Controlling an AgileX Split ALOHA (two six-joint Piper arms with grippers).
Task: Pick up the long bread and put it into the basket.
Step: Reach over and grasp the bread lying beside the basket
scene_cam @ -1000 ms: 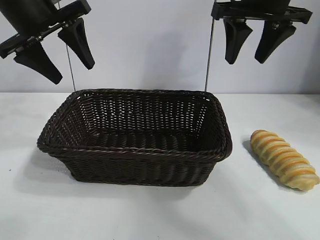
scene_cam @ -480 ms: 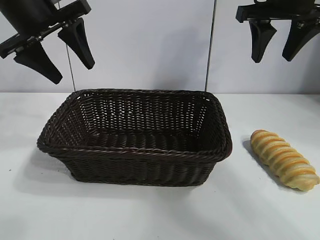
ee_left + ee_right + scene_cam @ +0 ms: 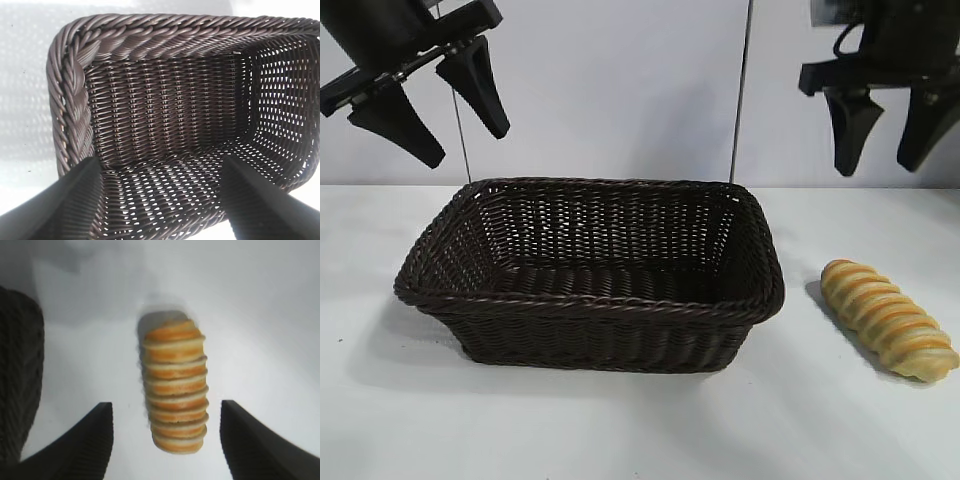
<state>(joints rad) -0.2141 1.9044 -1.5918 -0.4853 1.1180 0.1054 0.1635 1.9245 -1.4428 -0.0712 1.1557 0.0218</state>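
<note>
Two spread-fingered hands, left hand (image 3: 428, 98) and right hand (image 3: 887, 133), flank woven wicker basket (image 3: 590, 305); ridged long bread (image 3: 888, 318) outside.

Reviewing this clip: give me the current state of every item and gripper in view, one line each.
long bread: lying on the table to the right of the basket, not gripped.
basket: upright on the table, nothing inside.
right gripper: open, pointing down above the long bread, no contact.
left gripper: open, angled down, raised over the basket's left end, holding nothing.
table: bears the basket and long bread.
</note>
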